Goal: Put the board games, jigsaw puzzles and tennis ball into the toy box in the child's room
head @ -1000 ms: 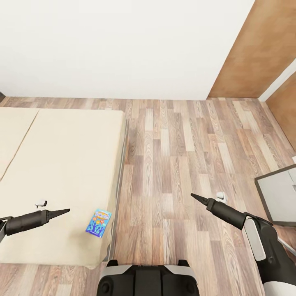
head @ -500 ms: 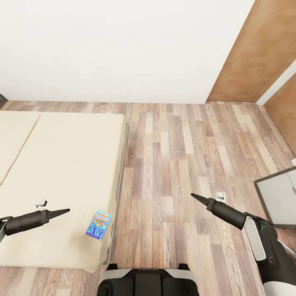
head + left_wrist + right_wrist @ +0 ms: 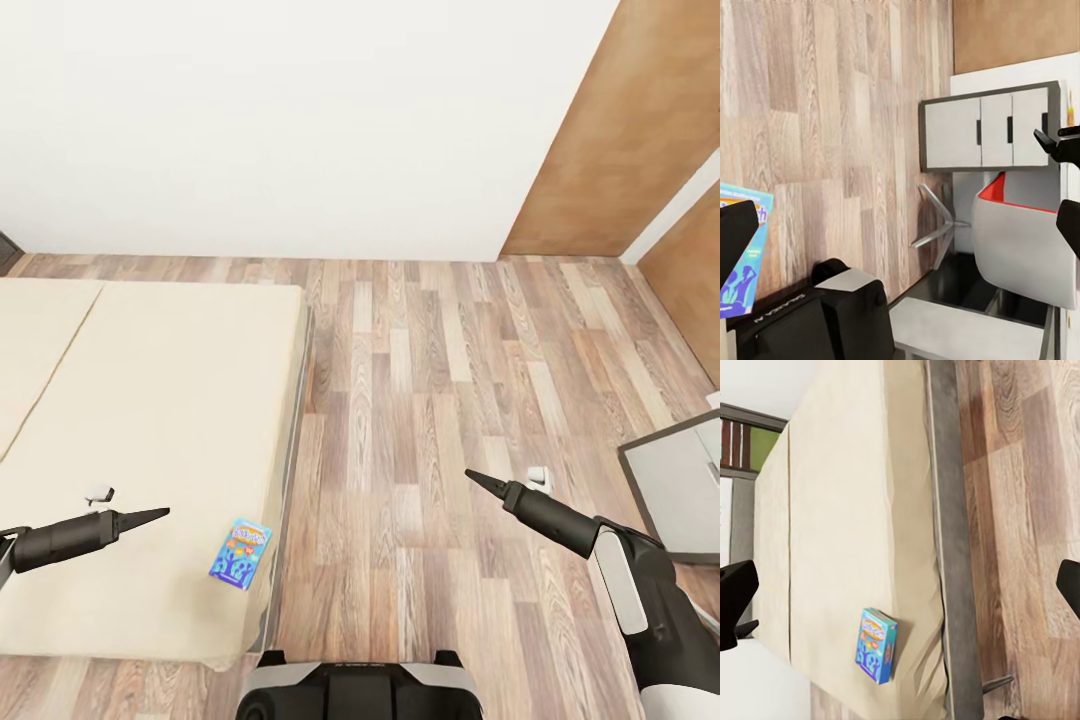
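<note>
A small blue board game [image 3: 240, 552] lies flat near the corner of the bed [image 3: 150, 400], on its beige mattress. My left gripper [image 3: 160, 514] hovers over the mattress a little to the left of that box, empty. My right gripper [image 3: 472, 477] hangs over the wood floor to the right of the bed, also empty. The left wrist view catches the blue box [image 3: 739, 255] beside one finger. In the right wrist view the box [image 3: 875, 645] rests by the mattress edge [image 3: 907, 510]. In both wrist views the fingers stand far apart at the picture's sides.
A dark-grey cabinet with pale doors [image 3: 680, 485] stands at the right edge. A small white part of my left arm shows over the mattress and another [image 3: 537, 476] of my right arm over the floor. A brown wood panel [image 3: 600, 130] meets the white wall. My base [image 3: 360, 685] is below.
The whole picture has slid downward a little, so the camera has moved. Both arms hold the same pose and the blue box lies where it was on the bed.
</note>
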Tool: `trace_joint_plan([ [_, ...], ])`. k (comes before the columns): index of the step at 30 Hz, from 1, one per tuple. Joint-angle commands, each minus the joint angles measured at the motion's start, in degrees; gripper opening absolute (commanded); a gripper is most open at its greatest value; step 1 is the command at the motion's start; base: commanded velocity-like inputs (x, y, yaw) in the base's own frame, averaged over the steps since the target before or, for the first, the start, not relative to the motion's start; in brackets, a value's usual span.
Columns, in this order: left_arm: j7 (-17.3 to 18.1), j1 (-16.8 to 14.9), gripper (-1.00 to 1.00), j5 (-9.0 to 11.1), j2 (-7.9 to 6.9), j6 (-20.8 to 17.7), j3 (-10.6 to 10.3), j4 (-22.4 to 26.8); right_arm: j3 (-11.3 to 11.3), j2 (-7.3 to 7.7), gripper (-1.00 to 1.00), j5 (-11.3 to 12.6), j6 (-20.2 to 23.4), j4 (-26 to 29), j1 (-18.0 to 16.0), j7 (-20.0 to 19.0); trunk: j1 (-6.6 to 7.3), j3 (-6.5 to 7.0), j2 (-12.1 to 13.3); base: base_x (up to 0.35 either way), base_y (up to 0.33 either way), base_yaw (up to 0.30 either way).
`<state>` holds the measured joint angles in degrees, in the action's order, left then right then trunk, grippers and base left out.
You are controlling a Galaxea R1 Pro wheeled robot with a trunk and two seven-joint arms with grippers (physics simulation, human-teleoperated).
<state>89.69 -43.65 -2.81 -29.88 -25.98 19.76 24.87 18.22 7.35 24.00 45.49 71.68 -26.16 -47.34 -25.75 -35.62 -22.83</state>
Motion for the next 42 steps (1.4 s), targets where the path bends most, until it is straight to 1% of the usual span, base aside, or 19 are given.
trace_joint_plan([
  [1, 0.3, 0.0, 1.00, -0.3, 0.01, -0.6, 0.2, 0.0, 0.1, -0.01, 1.00, 0.1, 0.3, 0.0, 0.0, -0.1, -0.03, 0.03, -0.1, 0.000, 0.000, 0.000],
  [42, 0.3, 0.0, 1.00, -0.4, -0.35, -0.4, 0.2, -0.1, 0.1, -0.11, 1.00, 0.0, 0.3, -0.1, 0.0, 0.0, -0.03, 3.95, -0.1, 0.000, 0.000, 0.000],
])
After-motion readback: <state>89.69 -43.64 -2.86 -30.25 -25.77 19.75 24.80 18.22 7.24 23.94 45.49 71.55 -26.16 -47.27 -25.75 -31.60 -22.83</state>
